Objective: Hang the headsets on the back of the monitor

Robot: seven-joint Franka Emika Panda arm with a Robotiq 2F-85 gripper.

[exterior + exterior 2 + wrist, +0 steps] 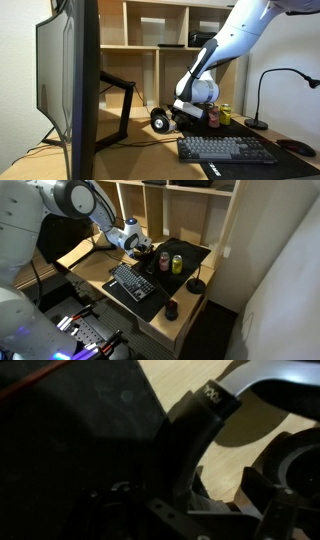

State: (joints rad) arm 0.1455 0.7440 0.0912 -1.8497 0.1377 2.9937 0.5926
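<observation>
Logging progress: early stage, nothing hung yet.

Monitor [72, 80] stands at one end of the desk [130, 150], nearly edge-on in an exterior view. Its support arm [118, 92] angles down behind it to the desktop. No item hangs on its back or top edge, as far as that view shows.

Robot arm [225, 45] reaches down from above to the middle of the desk, behind the keyboard [225, 150] and next to the cans [222, 115].

Headsets [160, 120] lie on the desktop beyond the foot of the support arm and well apart from the screen. One ringed earcup faces the camera.

Gripper [183, 112] is low at the headsets, touching or just beside them. The wrist view is dark and close. The silvery band and a hinge sit right up against the fingers, but the jaws are wide open and do not have hold of the band yet.

Judgement: approach done, and the grasp is not yet made. Left to do are the grasp, the lift, the carry to the monitor's rear, hooking the band over it, and the release.
</observation>
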